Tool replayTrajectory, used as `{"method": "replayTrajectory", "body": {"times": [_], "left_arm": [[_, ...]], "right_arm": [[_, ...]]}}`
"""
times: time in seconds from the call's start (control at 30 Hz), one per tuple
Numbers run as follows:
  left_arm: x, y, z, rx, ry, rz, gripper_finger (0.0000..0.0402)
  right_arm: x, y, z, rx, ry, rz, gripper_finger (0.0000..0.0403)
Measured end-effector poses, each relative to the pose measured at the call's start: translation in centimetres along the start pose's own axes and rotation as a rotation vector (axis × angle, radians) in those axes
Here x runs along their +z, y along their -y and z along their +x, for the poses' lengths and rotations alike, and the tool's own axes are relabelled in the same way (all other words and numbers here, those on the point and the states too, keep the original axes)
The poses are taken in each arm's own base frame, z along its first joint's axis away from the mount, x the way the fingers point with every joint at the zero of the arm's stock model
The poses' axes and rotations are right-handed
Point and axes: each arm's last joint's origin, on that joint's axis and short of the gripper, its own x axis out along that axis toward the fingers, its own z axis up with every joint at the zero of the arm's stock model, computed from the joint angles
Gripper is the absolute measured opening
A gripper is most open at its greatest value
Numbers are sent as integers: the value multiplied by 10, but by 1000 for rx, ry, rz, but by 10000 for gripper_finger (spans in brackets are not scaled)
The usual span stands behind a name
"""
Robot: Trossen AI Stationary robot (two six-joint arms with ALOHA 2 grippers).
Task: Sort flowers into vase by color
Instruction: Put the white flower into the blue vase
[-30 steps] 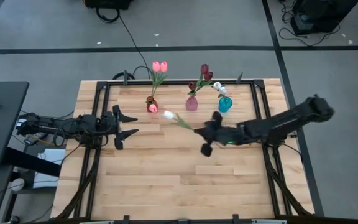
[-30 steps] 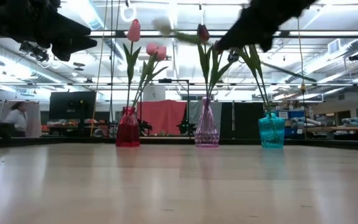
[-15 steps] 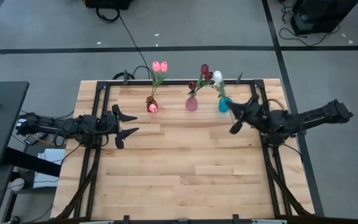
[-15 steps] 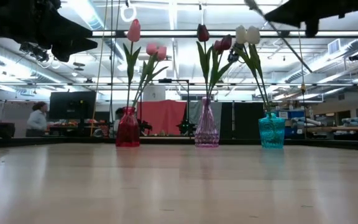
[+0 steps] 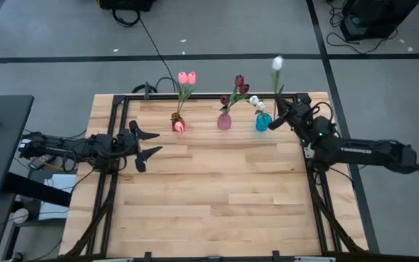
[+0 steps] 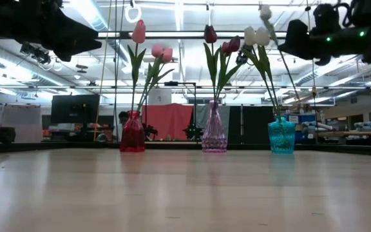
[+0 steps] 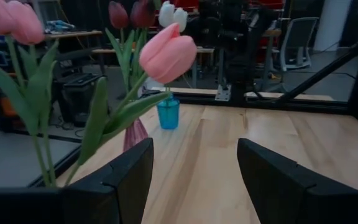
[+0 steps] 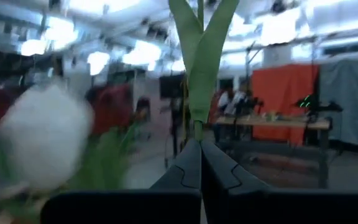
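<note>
your right gripper [image 5: 274,118] clamped on stem of white tulip [image 5: 277,63], held upright above teal vase [image 5: 262,122] at table's far right; head high over back edge; teal vase already has two white tulips [image 6: 255,35]; red vase [image 5: 176,123] has pink tulips [image 5: 186,77]; pink vase [image 5: 225,121] has dark red tulips [image 5: 240,84]; your left gripper [image 5: 151,141] waits at table's left side, fingers apart, nothing held

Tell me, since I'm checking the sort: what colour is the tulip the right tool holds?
White; the tulip shows best in the high view.
</note>
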Motion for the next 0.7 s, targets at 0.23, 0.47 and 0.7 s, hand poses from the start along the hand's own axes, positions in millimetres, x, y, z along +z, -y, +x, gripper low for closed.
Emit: {"method": "replayTrajectory", "body": {"times": [0.23,0.47,0.7], "left_arm": [[3,-1,0,27,26,18,239],[4,-1,0,27,44,26,239],[4,-1,0,26,39,28,239]], "right_arm": [[-22,13,12,1,65,-18,4],[-35,16,27,0,118,-26,4],[-50,16,34,0,107,-6,4]]}}
